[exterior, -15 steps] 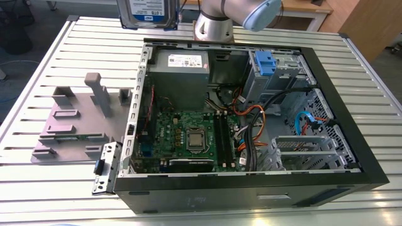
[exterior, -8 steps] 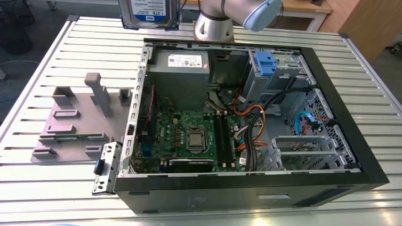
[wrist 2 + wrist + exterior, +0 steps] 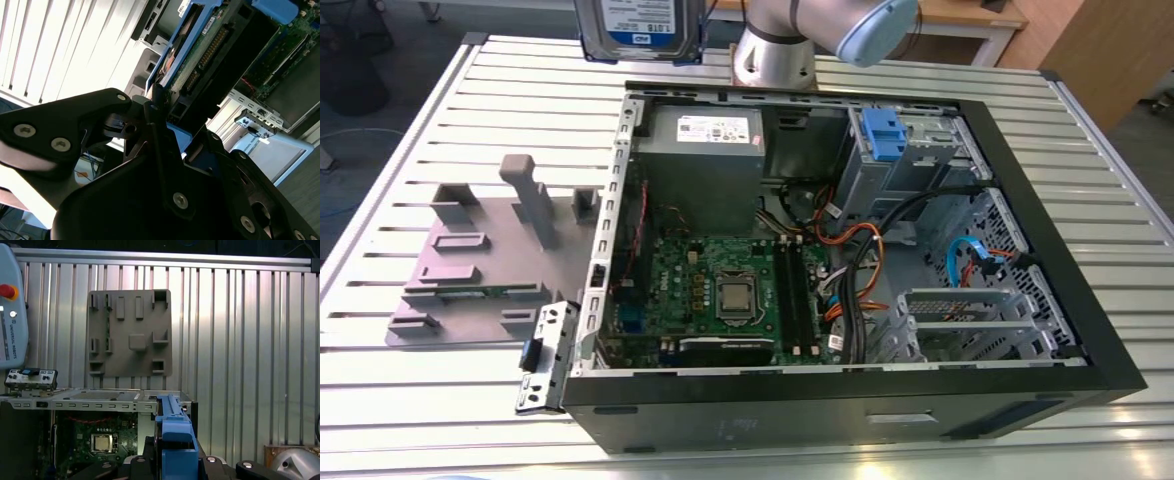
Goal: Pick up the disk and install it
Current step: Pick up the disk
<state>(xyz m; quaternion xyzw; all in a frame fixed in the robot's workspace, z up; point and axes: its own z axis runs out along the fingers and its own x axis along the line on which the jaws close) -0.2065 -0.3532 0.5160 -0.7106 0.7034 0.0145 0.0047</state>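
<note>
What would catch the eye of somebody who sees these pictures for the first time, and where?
The open computer case comes first: it lies in the middle of the slatted table, its green board and cables bare. At the top of the exterior view the disk hangs in the air, held by the gripper. At the exterior view's left lies a grey plate with upright blocks.

Exterior view obliquely above computer case [image 3: 854,400]; first wrist view overhead.
</note>
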